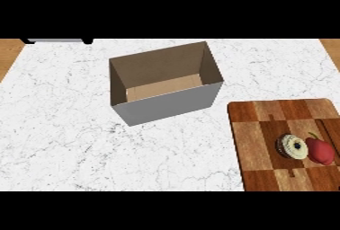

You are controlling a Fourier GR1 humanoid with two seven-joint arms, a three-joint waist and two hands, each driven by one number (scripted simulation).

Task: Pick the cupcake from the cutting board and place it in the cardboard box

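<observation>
A cupcake (292,147) with pale frosting and a dark centre lies on the wooden cutting board (256,134) at the lower right of the head view. A red pepper-like item (320,151) rests right beside it on the board, touching or nearly touching its right side. The open cardboard box (174,101) stands on the white marble counter, up and to the left of the board, its inside bare. Neither hand nor forearm shows anywhere in the view.
White marble counter (73,134) spreads left of the board and around the box. A dark-edged grey object (56,40) sits at the counter's far back left. Wooden floor shows at both upper corners.
</observation>
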